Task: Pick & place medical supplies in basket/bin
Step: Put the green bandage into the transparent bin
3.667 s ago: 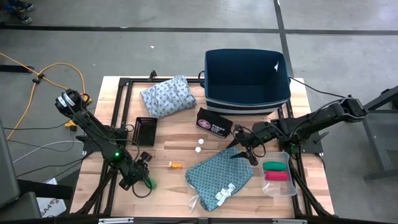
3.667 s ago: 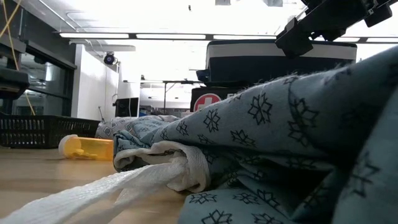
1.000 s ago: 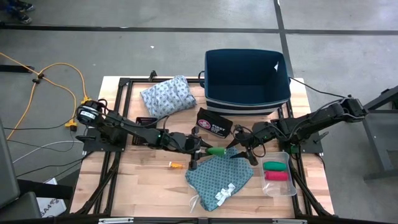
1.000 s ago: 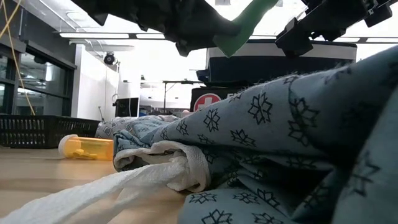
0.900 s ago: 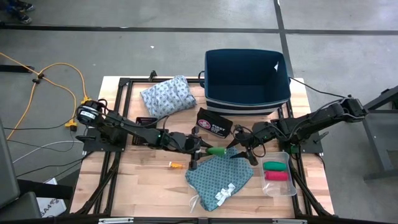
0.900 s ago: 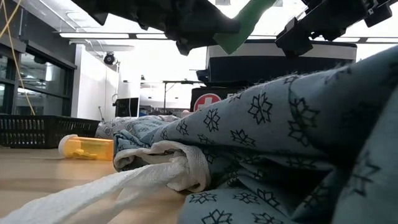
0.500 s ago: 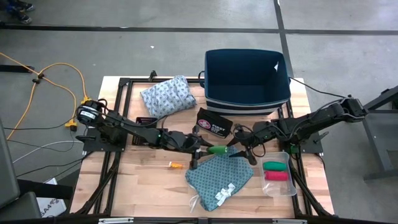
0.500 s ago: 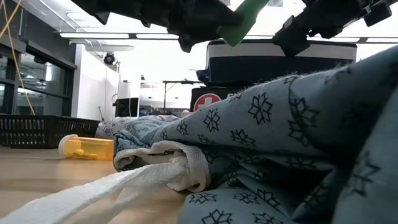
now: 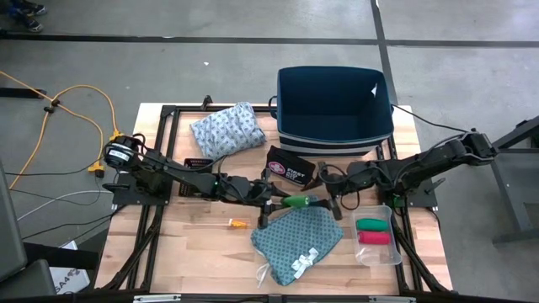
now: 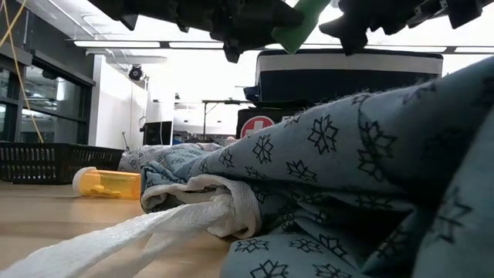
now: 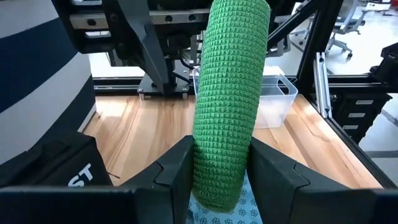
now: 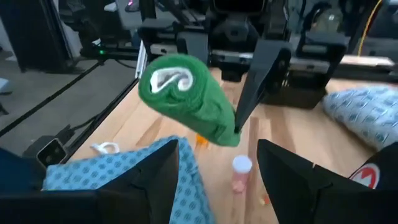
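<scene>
My left gripper reaches across the table's middle and is shut on a green roll, above the far edge of the teal cloth with white ties. My right gripper is open just right of the roll's free end; its fingers stand apart, short of the roll. The pale blue-grey cloth lies at the far left. A red and a green roll lie in the clear bin. The orange pill bottle lies on the wood. My left gripper pinches the green roll between its two fingers near one end. The fingers come level from the table's left and lie along the roll. The roll sticks out past them toward the right gripper, lifted clear above the teal cloth.
A navy basket stands at the far edge, with a black first-aid pouch in front of it. A small black mesh tray sits by the left arm. An orange pill bottle lies on the wood in the low view.
My right gripper has barely moved and stays part open beside the roll's free end. My left gripper has lifted the green roll and carried it far toward the right.
</scene>
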Robot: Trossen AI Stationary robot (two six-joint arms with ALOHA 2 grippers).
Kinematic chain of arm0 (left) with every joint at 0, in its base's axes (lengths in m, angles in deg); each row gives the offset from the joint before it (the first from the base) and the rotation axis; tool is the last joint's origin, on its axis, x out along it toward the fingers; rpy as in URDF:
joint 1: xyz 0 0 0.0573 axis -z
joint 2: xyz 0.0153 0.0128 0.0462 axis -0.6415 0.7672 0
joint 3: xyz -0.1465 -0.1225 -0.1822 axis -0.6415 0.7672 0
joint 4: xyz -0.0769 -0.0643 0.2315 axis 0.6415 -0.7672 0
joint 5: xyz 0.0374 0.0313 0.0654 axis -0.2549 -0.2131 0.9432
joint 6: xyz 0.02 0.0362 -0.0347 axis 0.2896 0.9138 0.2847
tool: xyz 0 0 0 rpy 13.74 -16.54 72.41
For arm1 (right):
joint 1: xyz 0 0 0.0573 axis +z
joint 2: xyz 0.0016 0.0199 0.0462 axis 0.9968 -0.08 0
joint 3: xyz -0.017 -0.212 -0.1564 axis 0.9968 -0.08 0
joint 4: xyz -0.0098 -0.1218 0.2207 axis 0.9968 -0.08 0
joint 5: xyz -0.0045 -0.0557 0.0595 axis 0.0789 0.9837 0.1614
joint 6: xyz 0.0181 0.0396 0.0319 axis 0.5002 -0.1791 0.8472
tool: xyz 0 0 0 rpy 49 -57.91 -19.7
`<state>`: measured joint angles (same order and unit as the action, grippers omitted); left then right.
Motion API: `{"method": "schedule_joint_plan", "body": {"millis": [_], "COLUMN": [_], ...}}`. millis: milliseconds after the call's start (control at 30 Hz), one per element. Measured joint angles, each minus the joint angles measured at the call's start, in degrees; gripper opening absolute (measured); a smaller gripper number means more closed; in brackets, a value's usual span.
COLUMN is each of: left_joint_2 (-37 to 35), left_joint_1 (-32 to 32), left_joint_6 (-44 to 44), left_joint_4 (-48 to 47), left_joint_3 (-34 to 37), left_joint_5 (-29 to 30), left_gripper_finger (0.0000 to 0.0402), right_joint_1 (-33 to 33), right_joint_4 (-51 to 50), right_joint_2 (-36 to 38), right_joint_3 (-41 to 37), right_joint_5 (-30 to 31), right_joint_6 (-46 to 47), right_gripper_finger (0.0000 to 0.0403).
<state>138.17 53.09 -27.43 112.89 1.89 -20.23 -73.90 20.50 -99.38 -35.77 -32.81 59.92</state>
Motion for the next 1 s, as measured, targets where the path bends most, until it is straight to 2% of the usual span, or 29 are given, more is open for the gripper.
{"method": "schedule_joint_plan", "body": {"millis": [433, 600, 1000], "left_joint_2": [0.00, -0.02, -0.02], "left_joint_1": [-2.57, -2.64, -2.62], "left_joint_6": [0.13, 0.08, -0.04], "left_joint_4": [0.58, 0.74, 2.42], "left_joint_3": [0.00, 0.00, 0.00], "left_joint_5": [0.53, 0.50, 0.05], "left_gripper_finger": [0.0131, 0.0131, 0.0131], "right_joint_1": [-0.04, -0.04, 0.00], "right_joint_4": [4.29, 5.67, 8.33], "right_joint_2": [-0.31, -0.31, -0.31], "right_joint_3": [0.00, 0.00, 0.00], "right_joint_5": [0.54, 2.28, 2.01], "right_joint_6": [-3.04, -4.68, -6.19], "right_gripper_finger": [0.0204, 0.0204, 0.0204]}}
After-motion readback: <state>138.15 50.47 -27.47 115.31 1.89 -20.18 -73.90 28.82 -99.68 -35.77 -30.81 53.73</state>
